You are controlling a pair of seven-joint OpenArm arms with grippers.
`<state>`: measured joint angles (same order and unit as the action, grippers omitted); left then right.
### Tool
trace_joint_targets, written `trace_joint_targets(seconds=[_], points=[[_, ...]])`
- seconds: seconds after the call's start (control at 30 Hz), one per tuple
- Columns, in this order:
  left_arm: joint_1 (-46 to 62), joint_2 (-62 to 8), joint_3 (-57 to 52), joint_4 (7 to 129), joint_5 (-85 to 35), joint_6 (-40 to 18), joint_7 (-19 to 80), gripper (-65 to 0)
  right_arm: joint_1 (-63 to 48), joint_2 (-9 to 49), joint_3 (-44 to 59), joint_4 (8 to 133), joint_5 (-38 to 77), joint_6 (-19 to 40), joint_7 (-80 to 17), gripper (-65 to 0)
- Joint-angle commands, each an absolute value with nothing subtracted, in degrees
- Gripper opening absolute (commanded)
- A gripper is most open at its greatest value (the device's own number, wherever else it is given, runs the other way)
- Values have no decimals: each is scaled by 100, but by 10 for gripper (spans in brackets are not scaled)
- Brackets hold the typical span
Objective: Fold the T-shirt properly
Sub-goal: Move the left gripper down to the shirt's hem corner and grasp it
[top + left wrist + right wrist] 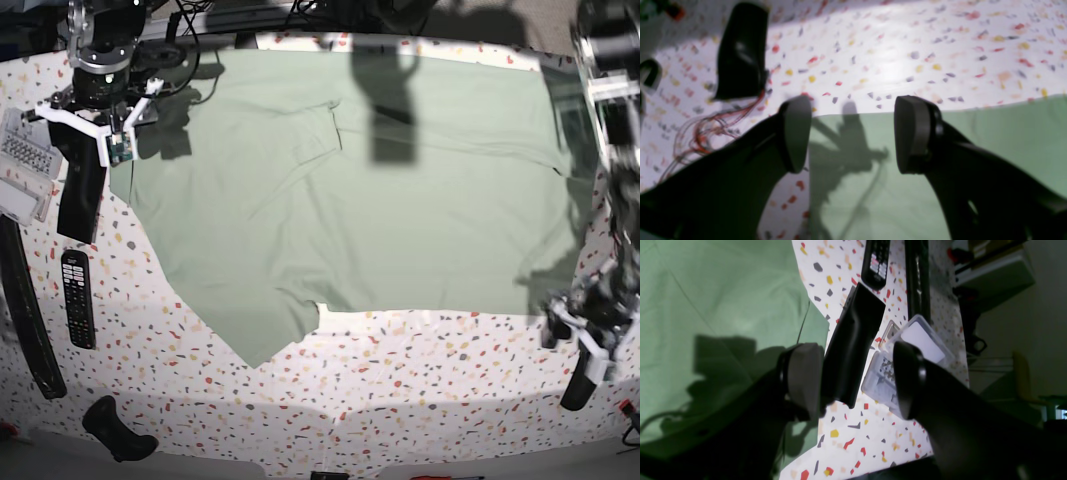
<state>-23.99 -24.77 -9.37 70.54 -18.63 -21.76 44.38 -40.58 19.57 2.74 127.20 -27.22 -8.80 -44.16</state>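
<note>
The pale green T-shirt [380, 200] lies spread flat over most of the speckled table, with one sleeve pointing toward the front edge. My left gripper [575, 345] hovers at the shirt's front right corner. In the left wrist view it [853, 133] is open and empty, with the shirt's corner [907, 173] below and between the fingers. My right gripper [100, 135] is over the shirt's back left edge. In the right wrist view it [857, 380] is open and empty, with the shirt [706, 306] to its left.
Left of the shirt lie a black oblong block [78, 200], a remote [77, 298], a clear plastic box [20, 160] and a long black strip [25, 310]. A black piece [115, 425] sits front left, another [578, 385] front right. Loose wires [706, 133] lie nearby.
</note>
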Motion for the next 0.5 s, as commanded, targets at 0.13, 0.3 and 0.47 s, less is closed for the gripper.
trace_joint_targets(seconds=[0.13, 0.3, 0.47], points=[[-3673, -2989, -969, 5177, -2171, -2429, 4112, -290, -4066, 1997, 303, 12835, -2834, -947, -4458, -321], [-4401, -3041, -969, 3267, -2106, -2504, 3347, -290, -4066, 1997, 303, 12835, -2834, -950, -4462, -321], [-4563, -2781, -972, 1973, -2104, -2637, 2320, -290, -4066, 1984, 303, 12835, -2832, -947, -4532, -321]])
